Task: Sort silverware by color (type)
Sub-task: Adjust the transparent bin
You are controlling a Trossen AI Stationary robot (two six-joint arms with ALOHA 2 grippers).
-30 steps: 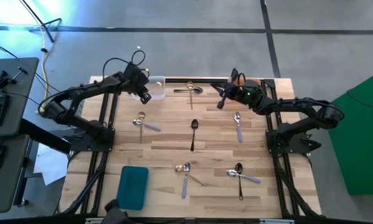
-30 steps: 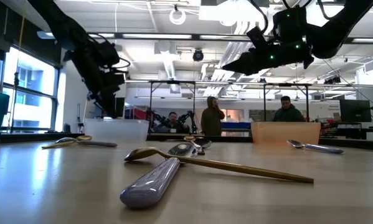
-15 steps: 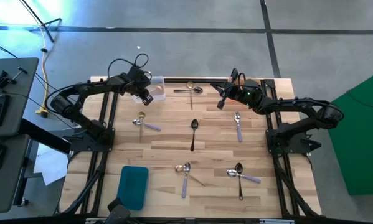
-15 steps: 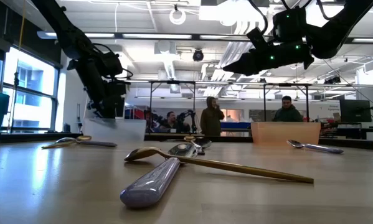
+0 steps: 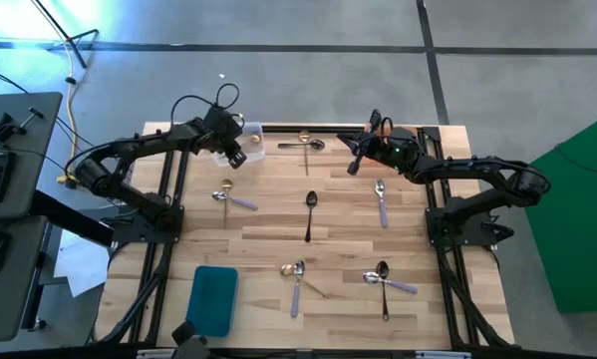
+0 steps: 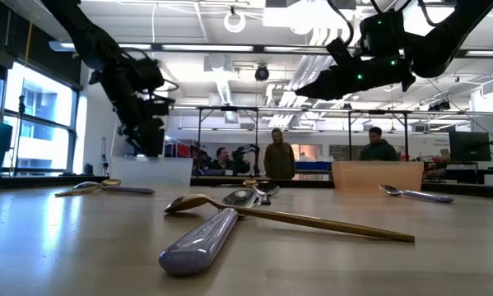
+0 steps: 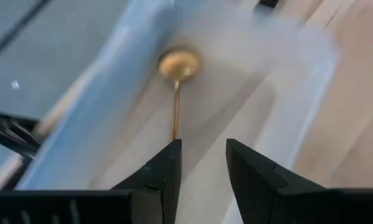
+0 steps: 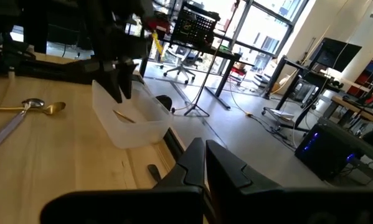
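Your left arm's stretched out to the far left corner, elbow bent, with the left gripper (image 7: 202, 163) pointed down and its two fingers (image 7: 163, 169) standing apart, nothing between them. Your right arm's parked along the far right side, and the right gripper (image 8: 205, 152) hangs in the air, fingers pressed together, looks empty I think.

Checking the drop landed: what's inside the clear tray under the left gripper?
One gold spoon lies on the floor of the clear tray, free of the open left gripper above it. The tray's near end is hidden behind the fingers.
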